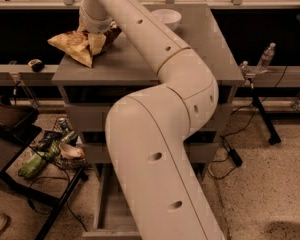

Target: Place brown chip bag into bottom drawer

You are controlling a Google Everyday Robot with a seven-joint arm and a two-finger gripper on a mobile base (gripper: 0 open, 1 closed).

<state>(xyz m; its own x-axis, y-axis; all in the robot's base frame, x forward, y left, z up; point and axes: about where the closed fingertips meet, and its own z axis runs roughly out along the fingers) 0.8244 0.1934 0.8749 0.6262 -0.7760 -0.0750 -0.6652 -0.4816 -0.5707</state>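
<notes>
The brown chip bag (79, 45) lies on the grey cabinet top (140, 64) at its far left corner. Its yellow-tan end sticks out past the left edge, and a bit of its dark brown middle (113, 34) shows beside the arm. My gripper (96, 30) is right over the bag, hidden behind my own wrist. My thick white arm runs from the bottom of the view up across the cabinet front. The bottom drawer (109, 211) is pulled out below, its plain grey tray showing left of my arm.
A white bowl (166, 18) stands at the back of the cabinet top. A water bottle (266, 58) stands on the right ledge. A low black stand (45, 151) with cans and wrappers is at the left. Cables (232, 156) lie on the floor at the right.
</notes>
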